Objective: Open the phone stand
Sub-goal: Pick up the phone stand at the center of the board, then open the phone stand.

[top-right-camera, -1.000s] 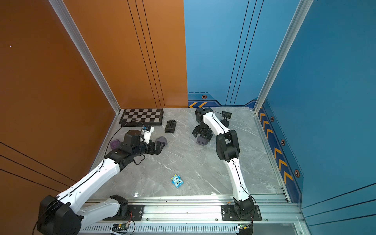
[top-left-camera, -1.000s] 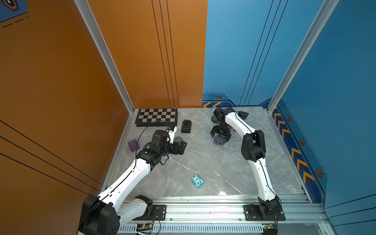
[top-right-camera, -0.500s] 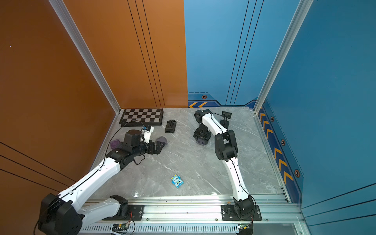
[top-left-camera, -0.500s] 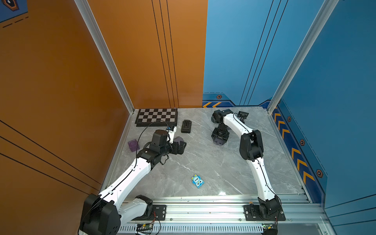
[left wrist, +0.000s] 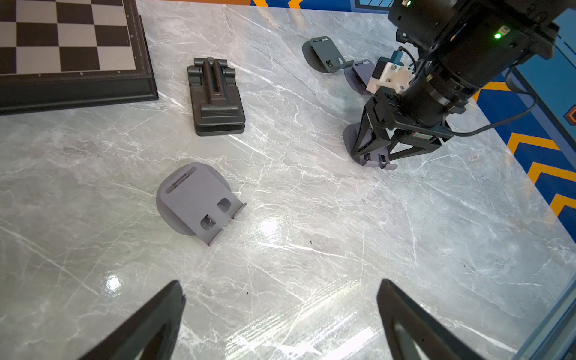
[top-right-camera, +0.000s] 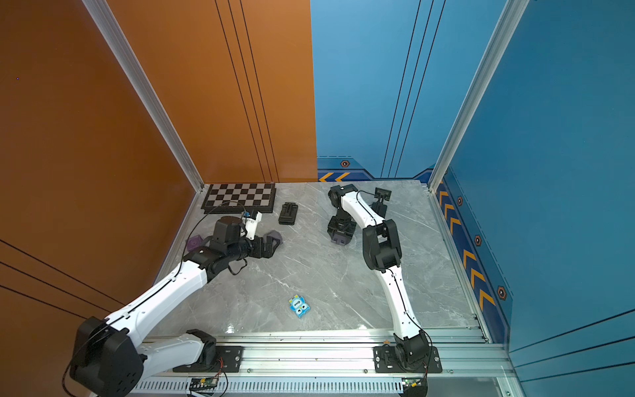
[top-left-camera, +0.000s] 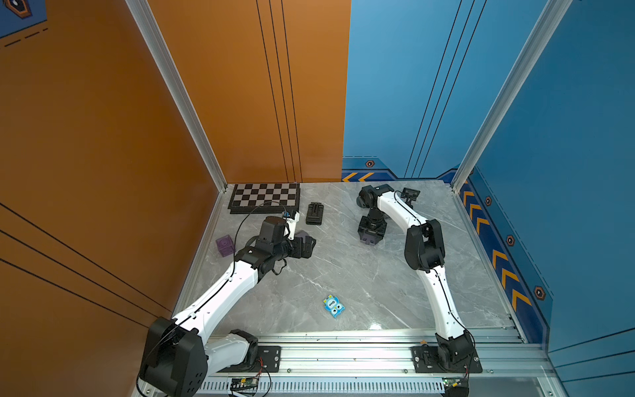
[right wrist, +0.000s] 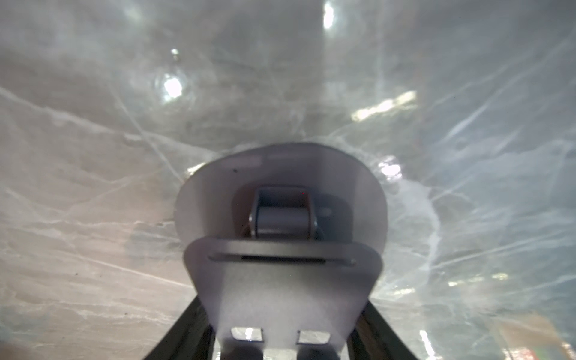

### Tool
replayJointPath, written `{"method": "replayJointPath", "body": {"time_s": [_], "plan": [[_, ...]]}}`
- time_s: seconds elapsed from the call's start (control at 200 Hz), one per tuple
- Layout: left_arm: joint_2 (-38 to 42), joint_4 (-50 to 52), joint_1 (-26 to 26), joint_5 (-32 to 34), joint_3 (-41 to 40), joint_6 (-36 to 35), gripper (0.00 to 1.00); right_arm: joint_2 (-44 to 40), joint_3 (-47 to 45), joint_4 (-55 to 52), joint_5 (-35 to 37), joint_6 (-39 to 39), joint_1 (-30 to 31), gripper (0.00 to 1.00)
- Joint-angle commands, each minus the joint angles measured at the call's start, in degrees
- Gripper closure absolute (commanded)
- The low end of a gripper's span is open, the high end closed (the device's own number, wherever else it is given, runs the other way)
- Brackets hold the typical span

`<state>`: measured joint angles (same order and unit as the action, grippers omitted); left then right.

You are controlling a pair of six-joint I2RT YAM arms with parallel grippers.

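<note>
Toward the back of the counter (top-left-camera: 360, 275), right of centre, the right gripper (top-left-camera: 370, 238) points straight down, its jaws closed partway onto the sides of the stand (right wrist: 280, 290). Only the right wrist view shows how that stand is set: the slotted plate is lifted off the round base, the hinge is bare between them, and a dark finger (right wrist: 190, 327) lies along each side edge of the plate. Both top views give little more than a grey-purple patch under the black gripper. The left wrist view shows the stand down at the counter, though I cannot tell whether its base rests there. That view also shows a dark stand (left wrist: 324, 54) and part of a grey stand (left wrist: 358, 74) beyond the right arm. The right arm rises from the front rail with its elbow high, reaches to the back and folds its wrist downward.

The left arm stretches low from the front left corner. The left gripper (left wrist: 280, 285) is spread wide, holds nothing and is aimed at bare counter. Just beyond it sits a second stand (left wrist: 193, 199), its plate low over its base. A black stand (left wrist: 216, 96) and a chessboard (left wrist: 62, 37) lie farther back. A purple cube (top-left-camera: 225, 244) by the left wall and a blue card (top-left-camera: 333, 306) near the front appear in the top views alone.
</note>
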<state>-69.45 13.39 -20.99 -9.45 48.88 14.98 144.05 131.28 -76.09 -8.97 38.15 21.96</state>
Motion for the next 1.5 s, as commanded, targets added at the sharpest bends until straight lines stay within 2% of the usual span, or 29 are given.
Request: {"method": "replayJointPath", "body": {"time_s": [0.0,0.13,0.495,0.615,0.726,0.761,0.896,0.981,1.491], "plan": [[-1.7,0.6,0.5,-1.4,2.5,2.9,0.02,-6.7,-0.6,-1.1,-0.1,-8.9,1.5,0.68],[-5.4,0.3,0.6,-3.0,5.2,5.2,0.02,-10.1,-3.0,1.2,0.4,-13.4,3.2,0.77],[-17.2,-1.1,0.7,-10.3,15.4,11.6,0.00,-21.8,-12.4,13.0,-3.1,-17.3,7.4,0.77],[-19.1,-5.5,0.6,-13.1,15.8,13.4,0.04,-24.2,-13.3,15.1,-4.4,-17.6,8.8,0.78],[-19.5,-11.8,1.0,-15.7,13.6,16.4,0.12,-24.8,-13.8,16.7,-6.1,-16.8,9.5,0.77],[-19.7,-12.7,1.1,-16.1,13.4,16.5,0.21,-26.4,-13.9,17.2,-6.7,-16.5,9.7,0.78],[-20.0,-15.2,1.1,-17.9,12.7,16.5,0.30,-27.1,-13.6,18.2,-8.4,-14.8,9.9,0.78],[-20.5,-15.3,1.0,-18.7,12.9,15.7,0.42,-27.7,-13.7,19.0,-9.1,-14.4,10.3,0.78],[-19.7,-16.8,1.9,-18.6,11.1,15.5,0.42,-29.3,-13.6,20.1,-10.1,-13.9,14.0,0.78]]}}
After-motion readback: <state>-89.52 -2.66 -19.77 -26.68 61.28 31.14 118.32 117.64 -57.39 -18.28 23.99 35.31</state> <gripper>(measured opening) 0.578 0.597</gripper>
